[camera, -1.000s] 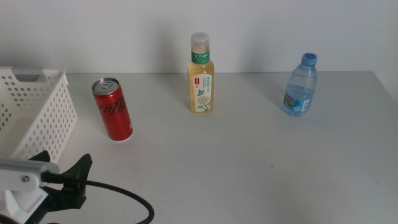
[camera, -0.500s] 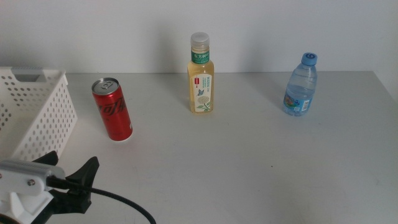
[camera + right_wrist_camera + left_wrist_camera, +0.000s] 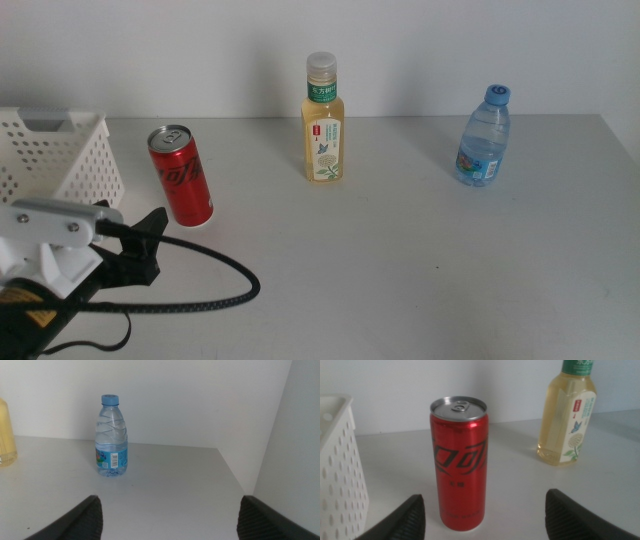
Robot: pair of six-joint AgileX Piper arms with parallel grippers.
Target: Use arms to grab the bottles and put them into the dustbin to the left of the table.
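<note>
Middle view: left claw (image 3: 150, 245) has advanced toward the cola can (image 3: 181, 176), jaws spread.
Can upright on tabletop (image 3: 400, 260) beside dustbin (image 3: 60, 150), not yet gripped; right claw (image 3: 165, 520) spread, facing water bottle (image 3: 111, 436).

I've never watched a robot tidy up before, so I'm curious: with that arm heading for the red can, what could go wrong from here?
The left gripper is open and lined up on the tall, slim cola can; a jaw nudging it before closing could tip it over. The dustbin stands close beside the can, so the arm might bump its wall. The black cable loops across the table and could snag. The right gripper waits open, facing the water bottle.
</note>
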